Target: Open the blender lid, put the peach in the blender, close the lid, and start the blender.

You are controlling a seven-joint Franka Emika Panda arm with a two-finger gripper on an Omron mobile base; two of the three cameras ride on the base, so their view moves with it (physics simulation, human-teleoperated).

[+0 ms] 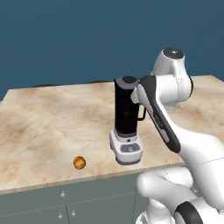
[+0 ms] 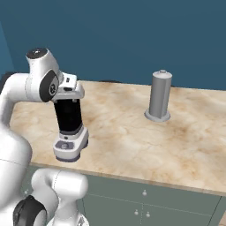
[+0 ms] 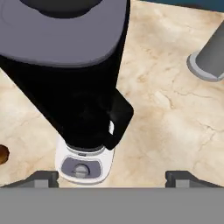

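The fingers (image 3: 112,177) stand wide apart in the hand view, their two dark tips rising at the bottom left and bottom right with nothing between them, poised just above and beside the top of the blender (image 3: 83,109). The blender lid (image 3: 61,33) sits closed on the jar, a flat dark grey cap with its black centre knob at the top edge of that view. From the left base view the hand hangs right beside the lid (image 1: 127,82), at the jar's upper right, though whether it touches the lid cannot be told. The blender (image 1: 127,127) stands upright near the front edge of the desk (image 1: 43,122), its side handle on the arm's side and its white-grey base with the button panel facing the front edge. The peach (image 1: 79,162) lies on the desk close to the front edge, to the left of the blender's base and apart from it. A plain grey cylinder (image 2: 159,96) on a round foot stands well apart toward the back right of the desk (image 2: 132,141).
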